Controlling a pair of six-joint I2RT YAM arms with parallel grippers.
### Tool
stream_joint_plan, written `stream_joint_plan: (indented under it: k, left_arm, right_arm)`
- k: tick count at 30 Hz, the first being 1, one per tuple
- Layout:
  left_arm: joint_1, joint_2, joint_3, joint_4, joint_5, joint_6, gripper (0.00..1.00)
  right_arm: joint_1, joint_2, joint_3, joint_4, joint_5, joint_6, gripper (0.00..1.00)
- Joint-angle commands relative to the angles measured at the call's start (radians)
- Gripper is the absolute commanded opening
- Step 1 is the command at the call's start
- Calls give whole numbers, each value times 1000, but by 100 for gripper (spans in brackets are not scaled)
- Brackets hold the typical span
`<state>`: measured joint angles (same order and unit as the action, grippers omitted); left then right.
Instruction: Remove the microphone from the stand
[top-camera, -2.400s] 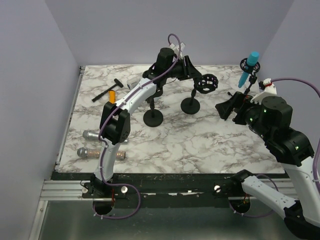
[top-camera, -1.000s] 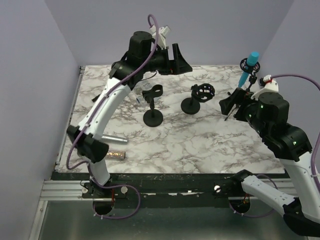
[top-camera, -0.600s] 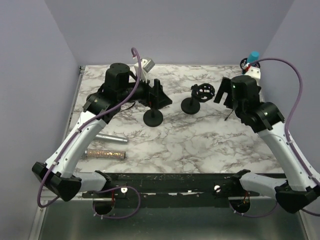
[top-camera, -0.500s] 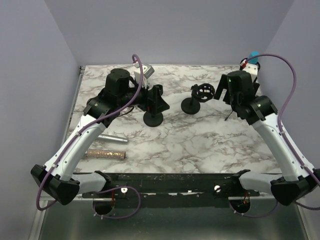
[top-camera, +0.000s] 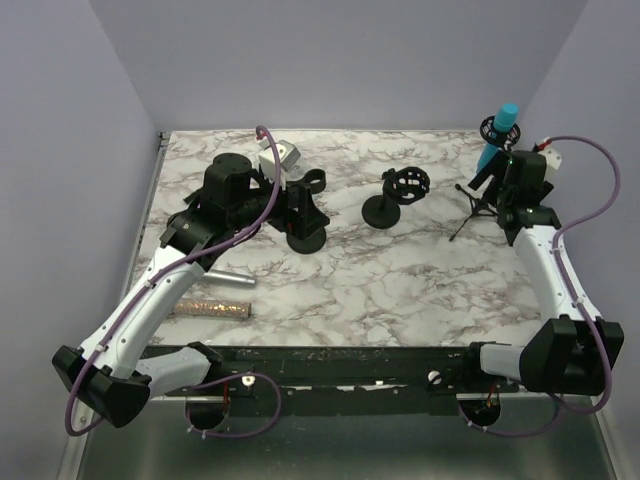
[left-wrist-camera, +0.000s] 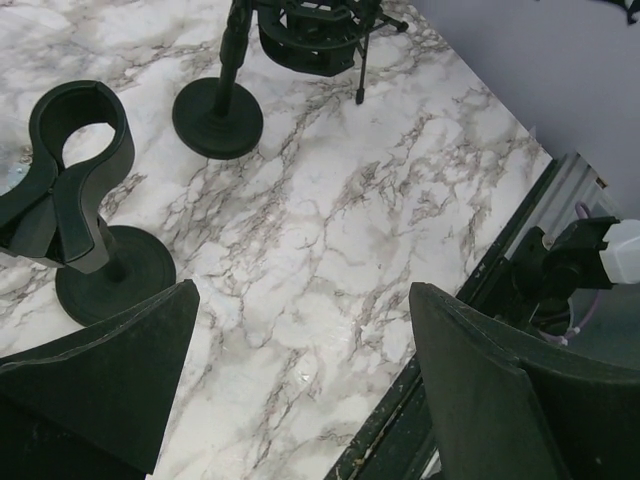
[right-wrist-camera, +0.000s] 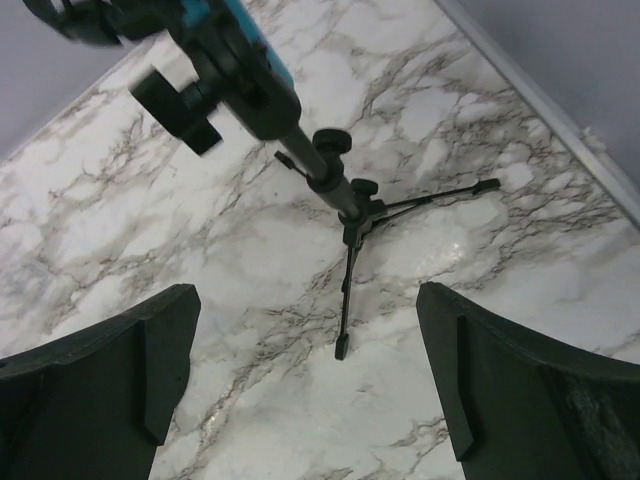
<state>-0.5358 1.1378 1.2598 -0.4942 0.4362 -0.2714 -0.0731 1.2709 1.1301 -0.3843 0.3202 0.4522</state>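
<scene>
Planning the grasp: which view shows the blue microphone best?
Top external: the microphone shows nearly whole, tilted in its mount. Right wrist catches only a blurred blue part at its top edge. Left wrist does not show it.

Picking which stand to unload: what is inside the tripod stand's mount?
A blue microphone sits tilted in the tripod stand's ring mount; the ring hides its midsection.

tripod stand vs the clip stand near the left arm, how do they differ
The tripod stand rests on thin splayed legs; the clip stand on a round disc base. The tripod stand holds a blue microphone; the clip stand's ring is empty. Both are black and standing.
</scene>
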Motion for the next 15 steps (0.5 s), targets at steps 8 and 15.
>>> stream_joint_plan:
  k: [8, 15]
  left_arm:
    - [4, -19, -28, 49, -56, 12, 89]
    - [4, -18, -32, 48, -71, 19, 89]
  right_arm:
    - [-87, 40, -319, 665, -207, 9, 100]
    - [-97, 157, -322, 780, -257, -44, 97]
